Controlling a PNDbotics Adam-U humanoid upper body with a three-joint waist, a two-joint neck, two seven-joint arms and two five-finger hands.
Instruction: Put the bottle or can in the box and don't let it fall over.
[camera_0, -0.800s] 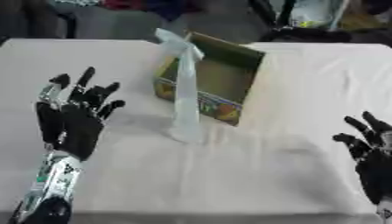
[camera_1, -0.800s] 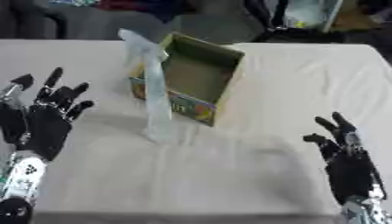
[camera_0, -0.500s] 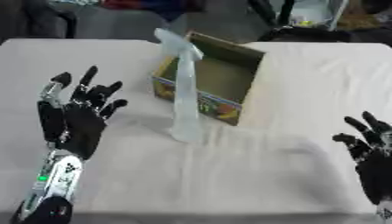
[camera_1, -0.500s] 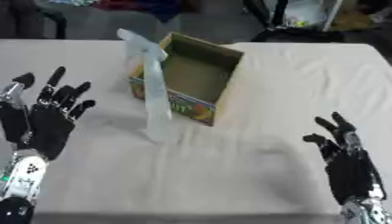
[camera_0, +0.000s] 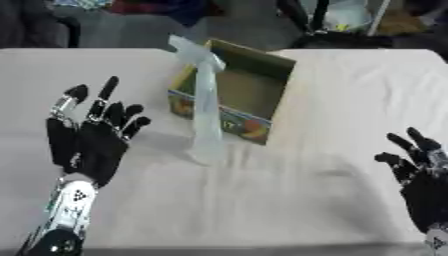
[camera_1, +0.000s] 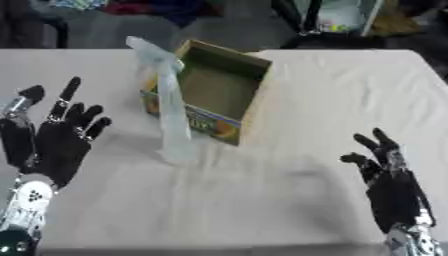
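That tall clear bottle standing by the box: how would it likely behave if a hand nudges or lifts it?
The bottle is tall and narrow, standing upright beside the box, so a push high up would probably tip it. It looks translucent and pale, perhaps empty, so likely light. Neither open hand, left or right, touches it.

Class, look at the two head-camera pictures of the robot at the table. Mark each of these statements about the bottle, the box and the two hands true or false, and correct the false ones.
1. The clear bottle stands on the table, outside the box. True.
2. The left hand is curled round the bottle. False: it is open, fingers up, apart from the bottle.
3. The bottle is on the box's far side. False: it stands at the near side, in front of the printed wall.
4. The right hand is open near the lower right corner. True.
5. The box lies upside down. False: its open top faces up.
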